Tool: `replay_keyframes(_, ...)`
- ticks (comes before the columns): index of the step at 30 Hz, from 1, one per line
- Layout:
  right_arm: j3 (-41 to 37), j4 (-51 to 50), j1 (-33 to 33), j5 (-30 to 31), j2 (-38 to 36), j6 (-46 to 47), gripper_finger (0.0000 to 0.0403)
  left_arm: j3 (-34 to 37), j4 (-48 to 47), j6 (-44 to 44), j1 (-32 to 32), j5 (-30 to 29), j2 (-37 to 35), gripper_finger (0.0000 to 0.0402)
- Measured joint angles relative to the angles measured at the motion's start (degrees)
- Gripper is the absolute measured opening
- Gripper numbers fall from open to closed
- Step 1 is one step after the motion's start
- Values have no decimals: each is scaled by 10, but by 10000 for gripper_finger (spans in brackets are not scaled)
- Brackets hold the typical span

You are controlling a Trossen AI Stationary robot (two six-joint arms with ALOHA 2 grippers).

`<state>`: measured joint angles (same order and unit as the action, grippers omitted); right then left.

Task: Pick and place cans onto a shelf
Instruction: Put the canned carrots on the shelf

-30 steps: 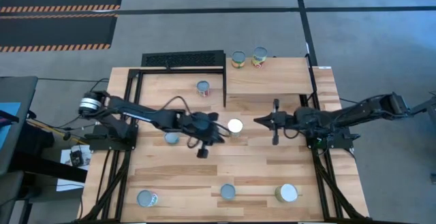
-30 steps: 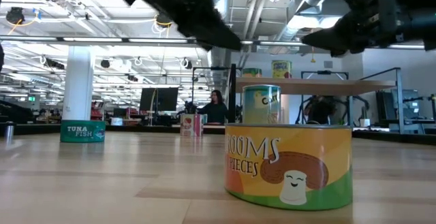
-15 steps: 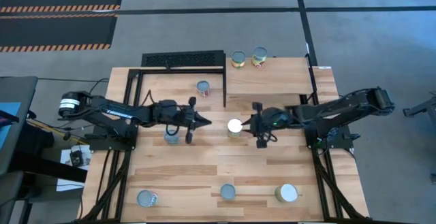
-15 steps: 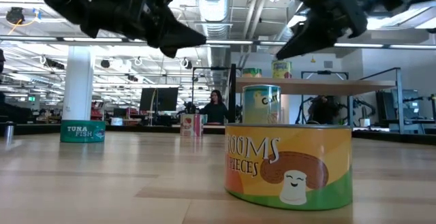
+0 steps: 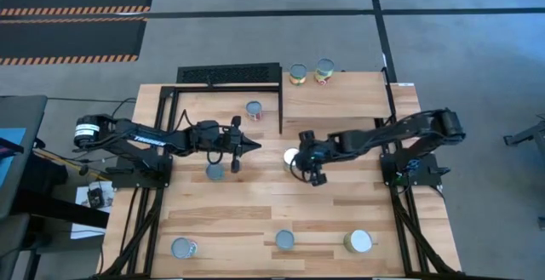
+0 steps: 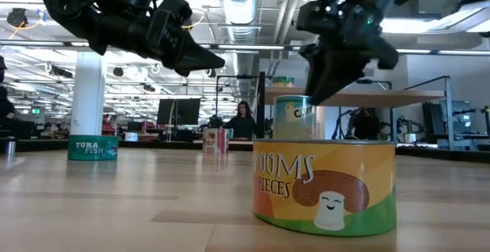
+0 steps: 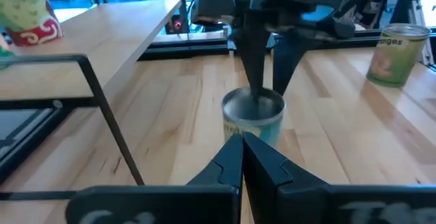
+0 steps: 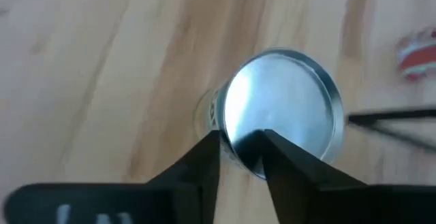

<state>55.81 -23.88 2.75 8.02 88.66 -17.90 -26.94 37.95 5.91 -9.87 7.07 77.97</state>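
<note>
Centre can [image 5: 292, 157]: bare planks around; under right gripper [image 5: 304, 162], fingers narrowly parted. Left gripper [image 5: 253, 146] closed, beside.

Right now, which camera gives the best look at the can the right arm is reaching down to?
The right wrist view: the can fills it, silvery top plain, with the right tool open just above. The left wrist view shows its side and the tool's fingers over it. The high view shows only a bright top; the low view shows its label behind a mushroom can.
</note>
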Motion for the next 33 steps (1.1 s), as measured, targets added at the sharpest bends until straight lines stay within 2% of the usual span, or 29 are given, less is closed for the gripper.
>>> replay_keyframes(7,20,-11,-6,-2,22,-8,29,0,10,4,-6,-6,0,0)
replay_keyframes(9,26,-23,-6,-4,19,-8,10,0,12,2,-11,-9,0,0)
replay_keyframes(16,81,-131,-6,-23,7,21,5,0,5,-7,-28,-10,0,0)
replay_keyframes(25,185,-278,9,-18,-70,85,3,0,-3,-7,-31,-10,0,0)
replay_keyframes(29,232,-335,5,25,-116,123,3,0,-3,-7,-31,-8,0,0)
replay_keyframes(33,274,-400,-30,102,-150,155,3,0,0,-11,-31,-8,0,0)
